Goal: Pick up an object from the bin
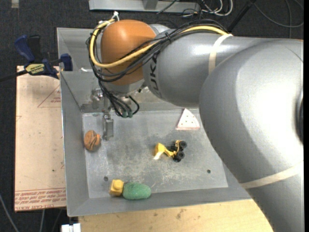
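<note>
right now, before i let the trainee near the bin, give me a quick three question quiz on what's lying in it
1. Which thing lies closest to the jaws?
A) the green oval lump
B) the brown ball
C) the yellow toy with black wheels

2. True or false: the yellow toy with black wheels sits on top of the green oval lump.

3. Fill in: the small block right beside the green oval lump, near the bin's front edge, is coloured ___.

Key: 1 B; 2 false, the toy lies apart from it, nearer the middle of the floor; 3 yellow.
</note>
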You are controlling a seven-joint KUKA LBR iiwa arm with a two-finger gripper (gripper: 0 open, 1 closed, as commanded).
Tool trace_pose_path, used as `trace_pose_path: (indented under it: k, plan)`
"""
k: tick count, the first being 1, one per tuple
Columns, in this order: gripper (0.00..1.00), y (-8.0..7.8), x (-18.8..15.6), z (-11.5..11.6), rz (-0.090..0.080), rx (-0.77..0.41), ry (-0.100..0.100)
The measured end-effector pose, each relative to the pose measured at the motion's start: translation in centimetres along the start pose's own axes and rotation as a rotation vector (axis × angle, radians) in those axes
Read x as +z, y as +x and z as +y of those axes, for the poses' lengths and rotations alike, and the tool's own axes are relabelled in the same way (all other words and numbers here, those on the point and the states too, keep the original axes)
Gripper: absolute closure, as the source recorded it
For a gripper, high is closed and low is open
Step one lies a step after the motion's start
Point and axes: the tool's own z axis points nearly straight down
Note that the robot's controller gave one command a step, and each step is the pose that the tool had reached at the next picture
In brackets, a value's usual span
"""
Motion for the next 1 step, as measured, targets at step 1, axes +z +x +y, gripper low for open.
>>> trace_pose_path:
  k: [1]
  plan:
    - [0.00,0.02,5.18,1.27,0.008,-0.241,0.000]
